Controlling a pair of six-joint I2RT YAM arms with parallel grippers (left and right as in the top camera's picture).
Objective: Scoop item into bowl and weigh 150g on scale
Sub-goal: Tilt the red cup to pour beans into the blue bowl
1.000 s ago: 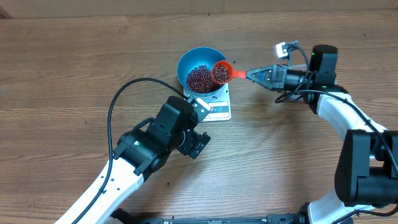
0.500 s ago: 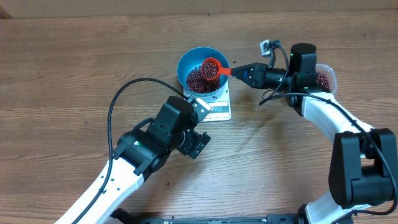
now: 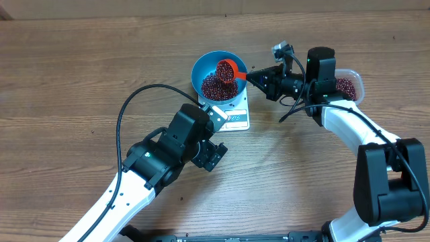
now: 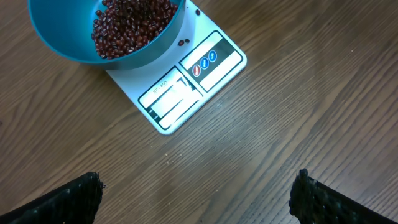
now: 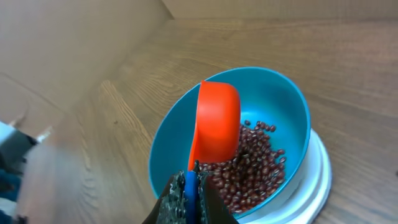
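Beans [image 3: 211, 87] were tipped into the bowl [image 3: 199, 70] on the scale [image 3: 236, 118] as the scoop [image 3: 226, 69], level a second earlier, was rolled over in the right jaws' closed grip; left jaws were held open, empty.

White-shelled arms [image 3: 114, 196], black joints [image 3: 190, 129], looping black cables [image 3: 120, 115], seemingly textured fingers [image 4: 65, 202].

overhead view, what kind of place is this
Likely a robot test bench, not a kitchen: wood table, left robot arm, right robot arm, and a blue bowl of beans on a scale.
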